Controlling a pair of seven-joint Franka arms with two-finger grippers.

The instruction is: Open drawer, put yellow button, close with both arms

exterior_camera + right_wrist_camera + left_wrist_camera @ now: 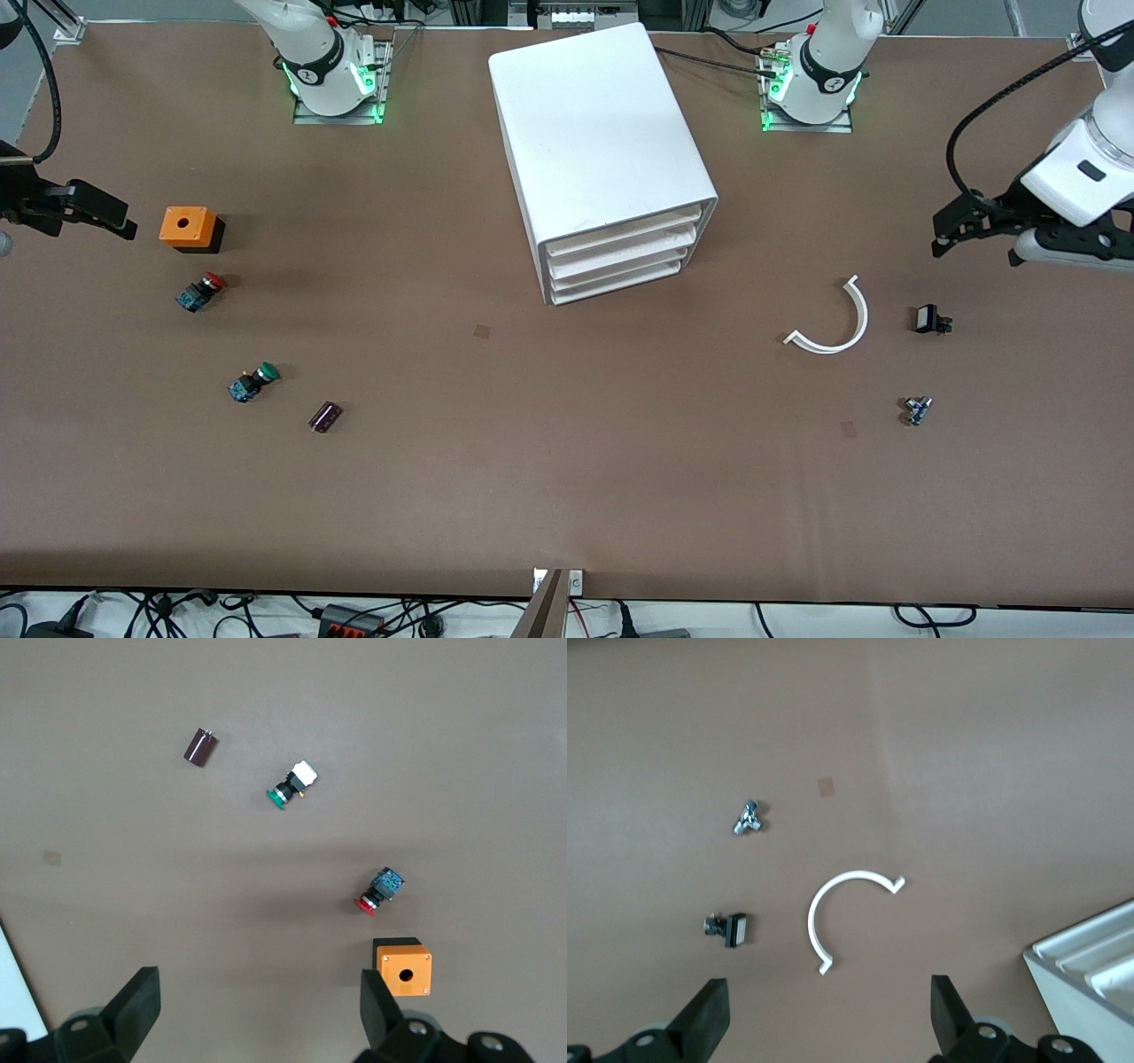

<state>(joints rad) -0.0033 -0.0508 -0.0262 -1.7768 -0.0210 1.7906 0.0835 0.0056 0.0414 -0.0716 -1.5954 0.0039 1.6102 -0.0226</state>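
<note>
All drawers of the white cabinet [602, 159] sit closed. I see no yellow button. My left gripper [824, 1019] and right gripper [257, 1014] hover with fingers apart at the table's ends, holding nothing: either an early or a finished stage.

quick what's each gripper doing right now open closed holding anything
Left gripper: open, holding nothing, up over the table near the white curved piece.
Right gripper: open, holding nothing, up near the orange box.
</note>
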